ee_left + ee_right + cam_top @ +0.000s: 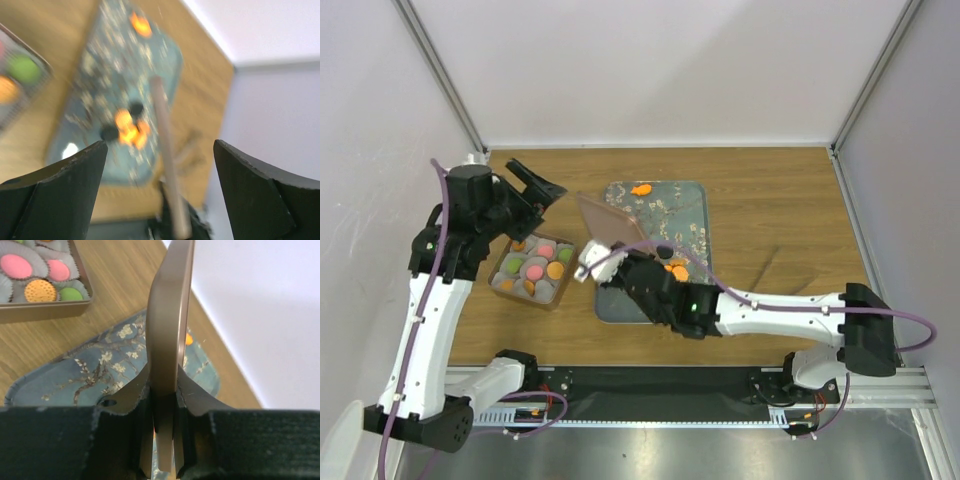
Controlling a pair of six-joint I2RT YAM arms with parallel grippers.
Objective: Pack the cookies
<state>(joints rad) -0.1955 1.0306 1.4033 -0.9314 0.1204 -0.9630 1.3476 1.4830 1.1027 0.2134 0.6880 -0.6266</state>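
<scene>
2 white arms (425,330), black joints, purple cables, black left hand (160,144) and right hand (162,377).

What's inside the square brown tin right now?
The square brown tin holds round pink, green and orange cookies in pale paper cups; the black-and-white left arm hides its far-left corner.

The lid (610,220), clamped on edge in the jaws of the right gripper (163,385), stands tilted between box (525,297) and tray (685,205) and bars the straight way across. The left gripper (538,183), jaws wide, hangs by the box's far corner, perhaps over it. Right of the tray the desk (780,210) is bare wood.
</scene>
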